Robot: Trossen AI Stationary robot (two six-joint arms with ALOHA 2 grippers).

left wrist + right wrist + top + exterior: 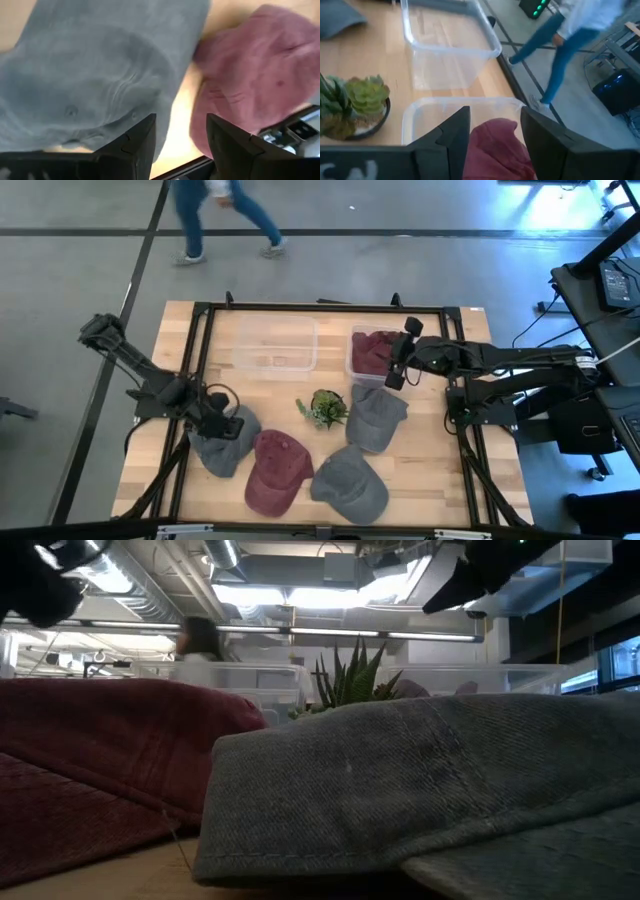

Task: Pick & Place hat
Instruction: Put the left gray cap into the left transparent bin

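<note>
Now the open left gripper hovers over a grey hat, brim facing away from the table's near-left corner.

No text, label, brand or number can be read anywhere except some white lettering on the right gripper.

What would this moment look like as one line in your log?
left gripper: open above grey hat | right gripper: open over bin holding maroon hat | other bin: empty

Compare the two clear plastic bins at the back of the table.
The left bin holds nothing, while the right bin holds a maroon hat. The right gripper hangs open over the right bin; no gripper is near the left bin. Both are clear, rectangular and upright, side by side.
</note>
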